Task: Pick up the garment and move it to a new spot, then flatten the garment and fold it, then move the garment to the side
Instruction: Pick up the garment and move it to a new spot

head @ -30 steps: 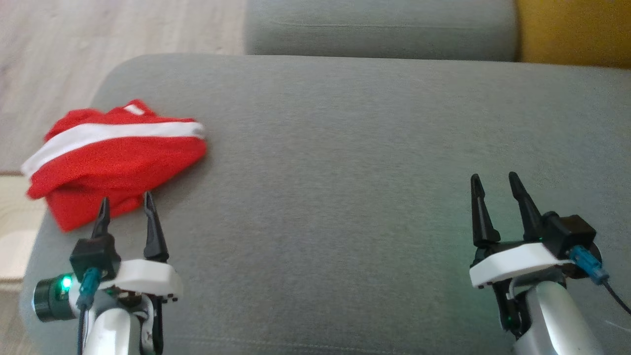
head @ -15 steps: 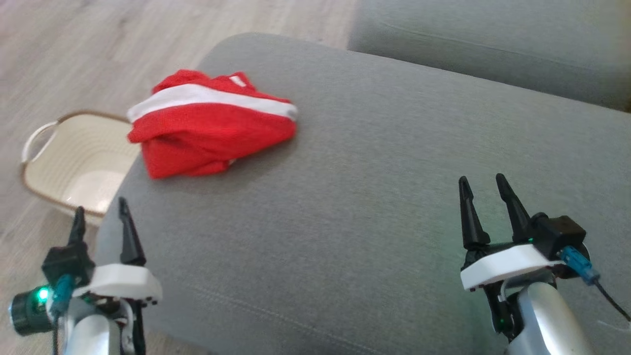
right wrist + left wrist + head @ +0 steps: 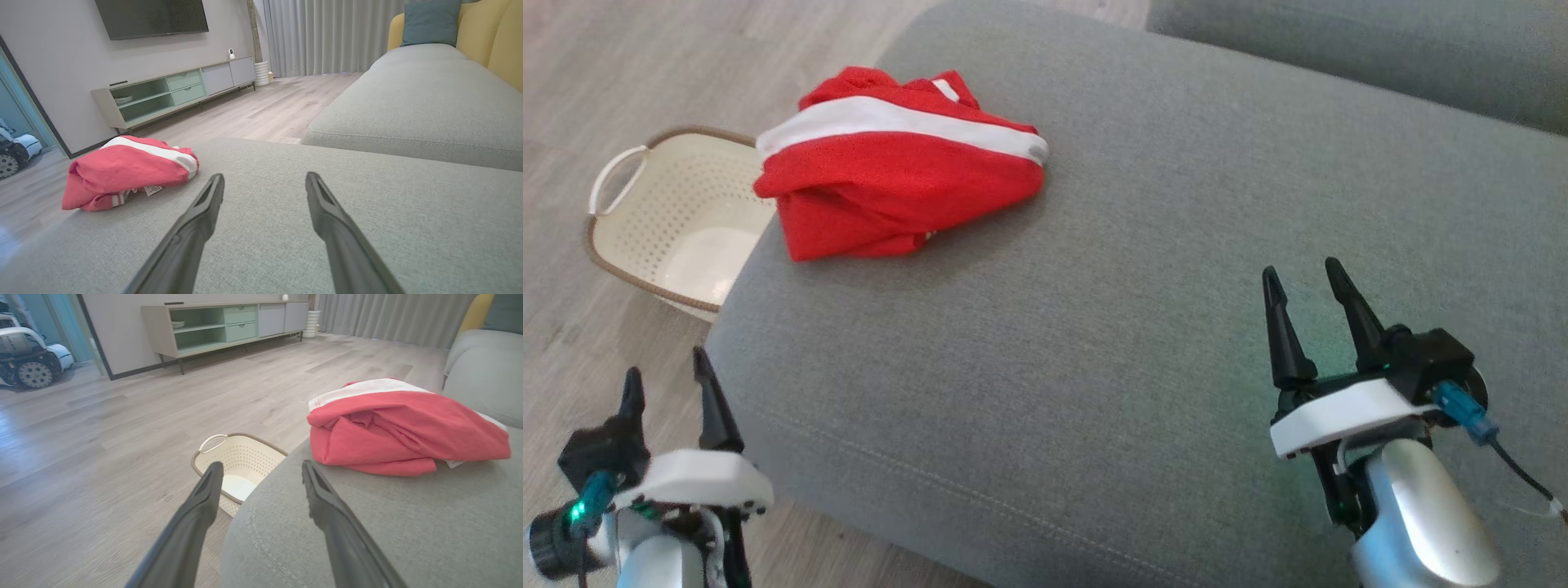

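Observation:
The garment (image 3: 894, 175) is red with a white band, folded into a bundle near the far left corner of the grey sofa cushion (image 3: 1143, 327). The same garment (image 3: 402, 426) shows ahead and right in the left wrist view, and as the garment (image 3: 128, 171) at the left in the right wrist view. My left gripper (image 3: 666, 380) hangs open off the cushion's near left corner, above the floor, nothing between its fingers. My right gripper (image 3: 1303, 273) stands open over the cushion's right part, far from the garment.
A cream perforated basket (image 3: 670, 224) with a brown rim sits on the wooden floor, left of the cushion. A second grey cushion (image 3: 1380, 49) lies behind. A low TV cabinet (image 3: 175, 92) stands across the room.
The head camera has swung left and down, bringing the basket and floor into view. The left gripper now sits off the cushion's corner instead of right at the garment's edge. Both grippers stay open.

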Tool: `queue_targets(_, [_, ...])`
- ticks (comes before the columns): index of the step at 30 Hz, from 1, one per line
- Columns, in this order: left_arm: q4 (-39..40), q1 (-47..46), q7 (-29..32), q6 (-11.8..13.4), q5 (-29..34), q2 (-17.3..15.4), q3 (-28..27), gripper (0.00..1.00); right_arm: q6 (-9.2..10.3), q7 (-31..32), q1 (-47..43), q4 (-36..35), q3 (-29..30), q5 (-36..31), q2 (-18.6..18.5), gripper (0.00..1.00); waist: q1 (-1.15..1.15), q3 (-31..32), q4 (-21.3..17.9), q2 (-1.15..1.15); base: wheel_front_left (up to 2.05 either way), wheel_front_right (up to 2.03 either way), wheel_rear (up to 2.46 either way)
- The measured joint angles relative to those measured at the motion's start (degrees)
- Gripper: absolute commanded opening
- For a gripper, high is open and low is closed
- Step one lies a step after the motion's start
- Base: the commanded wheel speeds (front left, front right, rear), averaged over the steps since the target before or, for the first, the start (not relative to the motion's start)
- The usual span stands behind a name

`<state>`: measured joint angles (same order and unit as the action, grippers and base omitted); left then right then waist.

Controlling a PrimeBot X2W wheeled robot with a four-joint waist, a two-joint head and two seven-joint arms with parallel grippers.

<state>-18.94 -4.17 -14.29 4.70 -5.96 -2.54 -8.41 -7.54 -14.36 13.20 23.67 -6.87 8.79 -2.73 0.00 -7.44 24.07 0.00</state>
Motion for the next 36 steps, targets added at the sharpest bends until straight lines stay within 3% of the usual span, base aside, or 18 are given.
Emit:
queue_targets(11, [-6.6, -11.9, 0.0, -5.3, -1.3, 0.4, -2.9, 1.00, 0.00, 0.0, 3.7, -2.0, -2.6, -1.3, -2.2, 1.00, 0.00, -6.2, -4.6, 0.00, 0.00, 0.00, 0.00])
queue_targets(17, [-12.3, -20.7, 0.0, -7.3, 0.1, -2.5, -3.6, 1.00, 0.00, 0.0, 6.3, -3.6, -3.9, -1.3, -3.7, 1.00, 0.00, -10.8, -7.1, 0.00, 0.00, 0.00, 0.00])
queue_targets(30, [-32.5, -37.2, 0.0, -7.4, 1.1, -7.1, -4.6, 1.00, 0.00, 0.0, 10.1, -5.4, -5.7, -1.3, -5.0, 1.00, 0.01, -17.8, -11.9, 0.00, 0.00, 0.00, 0.00])
queue_targets(36, [-40.5, -41.0, 0.0, -4.9, 1.7, -8.1, -4.6, 1.00, 0.00, 0.0, 10.1, -5.4, -5.7, -1.3, -5.0, 1.00, 0.01, -18.5, -12.8, 0.00, 0.00, 0.00, 0.00])
